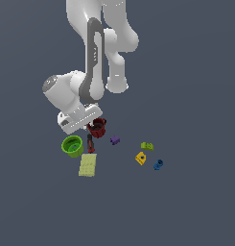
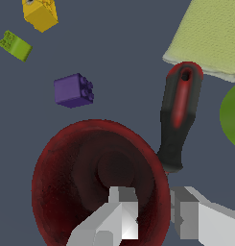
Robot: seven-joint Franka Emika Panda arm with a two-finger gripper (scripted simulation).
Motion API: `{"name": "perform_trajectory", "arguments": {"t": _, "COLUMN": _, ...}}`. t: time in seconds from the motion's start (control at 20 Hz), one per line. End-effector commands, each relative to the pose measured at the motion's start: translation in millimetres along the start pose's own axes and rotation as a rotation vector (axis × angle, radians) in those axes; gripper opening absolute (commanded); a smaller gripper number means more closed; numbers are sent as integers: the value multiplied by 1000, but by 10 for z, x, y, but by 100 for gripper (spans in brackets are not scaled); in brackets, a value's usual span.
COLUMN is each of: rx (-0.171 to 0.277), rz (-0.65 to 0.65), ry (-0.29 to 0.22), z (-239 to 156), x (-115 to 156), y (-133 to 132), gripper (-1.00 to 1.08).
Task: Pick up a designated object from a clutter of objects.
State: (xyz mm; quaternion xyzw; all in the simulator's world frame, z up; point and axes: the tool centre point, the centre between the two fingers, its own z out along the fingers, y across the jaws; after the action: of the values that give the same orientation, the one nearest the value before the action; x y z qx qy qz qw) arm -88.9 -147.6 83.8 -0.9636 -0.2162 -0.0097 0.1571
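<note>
The gripper (image 2: 152, 211) straddles the rim of the dark red ribbed mug (image 2: 90, 178), one finger inside the bowl, one outside, jaws narrow around the wall; whether they already pinch it I cannot tell. The mug sits on the grey worktop (image 1: 195, 202) just beside the red-black tool handle (image 2: 179, 115), near the bright green cup (image 1: 72, 146). Judged best: squeeze firmly, lift straight, avoid nudging the tool.

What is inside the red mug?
One pincer finger reaches into the mug; the other sits outside its rim. The rest of the dark interior looks empty, though the part under the finger is hidden.
</note>
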Motion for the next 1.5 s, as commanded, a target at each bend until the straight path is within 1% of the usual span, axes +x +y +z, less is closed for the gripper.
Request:
{"name": "perform_trajectory", "arguments": {"t": 0.0, "rx": -2, "rz": 0, "ry": 1, "z": -75, "x": 17, "y": -5, "gripper": -100}}
{"name": "perform_trajectory", "arguments": {"t": 0.25, "rx": -3, "rz": 1, "ry": 0, "z": -329, "x": 54, "y": -44, "gripper": -100}}
{"name": "perform_trajectory", "arguments": {"t": 0.5, "rx": -4, "rz": 1, "ry": -1, "z": -720, "x": 111, "y": -102, "gripper": -100}}
{"name": "perform_trajectory", "arguments": {"t": 1.45, "rx": -5, "rz": 2, "ry": -3, "z": -2687, "x": 444, "y": -392, "gripper": -100}}
